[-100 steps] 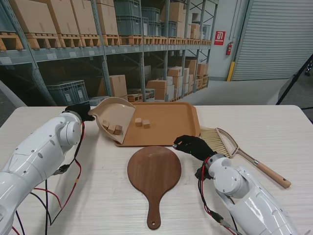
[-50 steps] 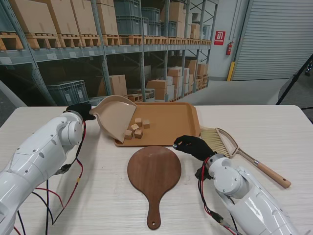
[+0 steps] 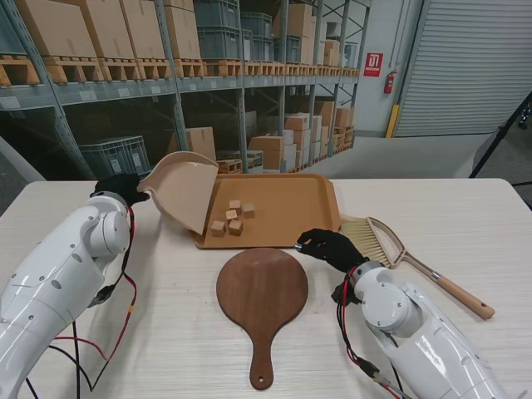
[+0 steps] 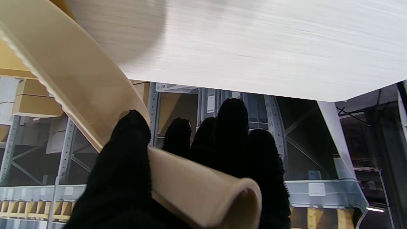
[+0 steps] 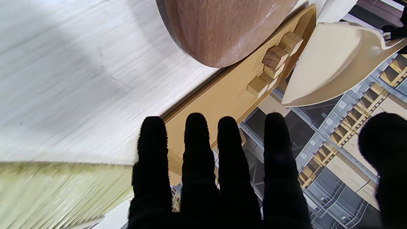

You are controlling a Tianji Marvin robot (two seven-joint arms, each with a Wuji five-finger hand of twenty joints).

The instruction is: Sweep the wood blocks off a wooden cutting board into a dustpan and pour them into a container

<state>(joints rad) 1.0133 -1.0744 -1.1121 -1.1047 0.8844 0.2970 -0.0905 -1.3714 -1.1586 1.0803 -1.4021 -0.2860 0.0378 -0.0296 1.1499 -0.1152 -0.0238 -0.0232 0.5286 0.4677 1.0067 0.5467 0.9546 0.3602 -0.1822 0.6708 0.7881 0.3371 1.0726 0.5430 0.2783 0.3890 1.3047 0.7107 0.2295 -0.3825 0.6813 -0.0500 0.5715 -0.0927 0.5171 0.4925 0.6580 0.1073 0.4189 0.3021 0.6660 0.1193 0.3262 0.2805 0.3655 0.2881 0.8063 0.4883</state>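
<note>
Tipping dustpan (image 3: 184,189); blocks (image 3: 230,220) in tray (image 3: 287,208)

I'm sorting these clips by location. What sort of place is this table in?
Probably a warehouse: tall grey metal shelving racks loaded with brown cardboard boxes and wooden pallets, plus a large grey roller shutter door.

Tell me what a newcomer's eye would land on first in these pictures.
First, the beige dustpan tipped steeply over the left end of the tan tray, held by the left hand, with the wood blocks lying loose in the tray beside its lip. Next, the bare round cutting board nearer to me, with the right hand open between it and the brush.
</note>
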